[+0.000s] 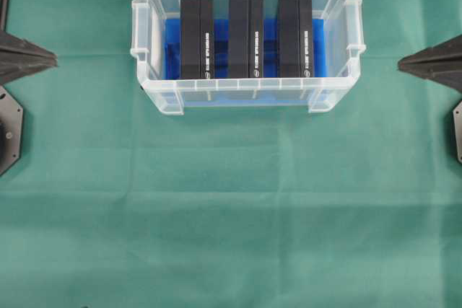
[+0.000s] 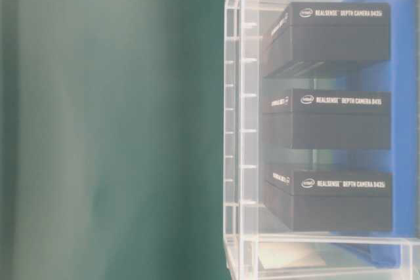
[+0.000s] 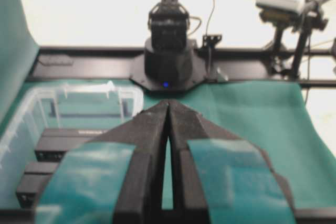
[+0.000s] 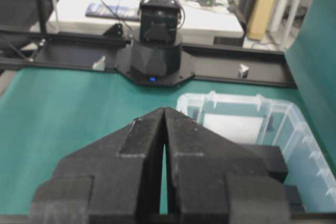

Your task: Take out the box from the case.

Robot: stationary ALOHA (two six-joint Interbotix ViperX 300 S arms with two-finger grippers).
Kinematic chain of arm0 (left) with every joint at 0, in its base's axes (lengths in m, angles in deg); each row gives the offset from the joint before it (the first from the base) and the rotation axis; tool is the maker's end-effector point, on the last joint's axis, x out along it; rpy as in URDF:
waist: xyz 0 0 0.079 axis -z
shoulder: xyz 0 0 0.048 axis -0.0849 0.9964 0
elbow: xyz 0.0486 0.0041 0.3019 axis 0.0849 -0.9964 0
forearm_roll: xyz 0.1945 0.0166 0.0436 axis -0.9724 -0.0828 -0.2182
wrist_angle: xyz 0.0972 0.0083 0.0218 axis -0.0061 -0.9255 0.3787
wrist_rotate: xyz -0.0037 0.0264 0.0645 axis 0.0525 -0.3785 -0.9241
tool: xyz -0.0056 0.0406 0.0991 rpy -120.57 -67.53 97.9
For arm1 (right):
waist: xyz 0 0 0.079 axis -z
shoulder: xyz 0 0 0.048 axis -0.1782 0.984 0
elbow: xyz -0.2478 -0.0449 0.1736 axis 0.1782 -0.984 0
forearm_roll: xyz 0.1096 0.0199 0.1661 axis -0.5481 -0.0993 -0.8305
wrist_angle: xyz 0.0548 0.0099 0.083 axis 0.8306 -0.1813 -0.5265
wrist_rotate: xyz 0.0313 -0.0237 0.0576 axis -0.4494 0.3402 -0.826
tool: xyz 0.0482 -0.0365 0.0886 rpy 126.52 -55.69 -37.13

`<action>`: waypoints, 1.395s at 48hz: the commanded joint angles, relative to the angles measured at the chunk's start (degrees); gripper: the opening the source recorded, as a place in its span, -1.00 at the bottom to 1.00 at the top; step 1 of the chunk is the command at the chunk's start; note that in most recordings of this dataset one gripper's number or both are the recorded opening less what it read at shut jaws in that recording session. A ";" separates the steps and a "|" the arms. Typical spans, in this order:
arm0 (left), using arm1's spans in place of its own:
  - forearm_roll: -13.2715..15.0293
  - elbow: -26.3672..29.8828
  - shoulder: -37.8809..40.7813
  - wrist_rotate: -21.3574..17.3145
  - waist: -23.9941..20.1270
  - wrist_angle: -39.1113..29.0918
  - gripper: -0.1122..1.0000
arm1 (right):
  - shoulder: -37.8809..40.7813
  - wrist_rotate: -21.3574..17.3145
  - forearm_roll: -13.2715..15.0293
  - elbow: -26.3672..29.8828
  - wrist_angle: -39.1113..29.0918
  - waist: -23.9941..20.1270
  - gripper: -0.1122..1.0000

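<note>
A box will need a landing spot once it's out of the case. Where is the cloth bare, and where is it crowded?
Bare: the green cloth in front of the case, and strips between its ends and the left gripper and right gripper. Crowded: inside the case, three black boxes side by side with narrow gaps.

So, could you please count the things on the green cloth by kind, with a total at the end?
Black boxes, standing inside the case: 3 (left, middle, right)
Clear plastic case: 1
Robot pincers, both shut and empty: 2 (left pincer, right pincer)
Total: 6
</note>
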 commanded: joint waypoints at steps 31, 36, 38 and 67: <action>-0.09 8.61 4.83 12.13 0.00 -30.50 -0.77 | 4.22 -7.38 0.18 11.51 -36.91 0.00 -0.80; -0.18 10.37 5.71 13.97 0.00 -38.41 -0.77 | 6.68 -8.70 0.26 13.27 -46.85 0.00 -0.80; -0.09 10.99 6.15 14.77 0.00 -41.31 -0.77 | 7.73 -9.32 0.26 13.89 -50.45 0.00 -0.80; -0.44 14.15 10.99 23.47 2.29 -64.16 -0.77 | 16.35 -23.64 4.13 19.07 -77.43 0.00 -0.80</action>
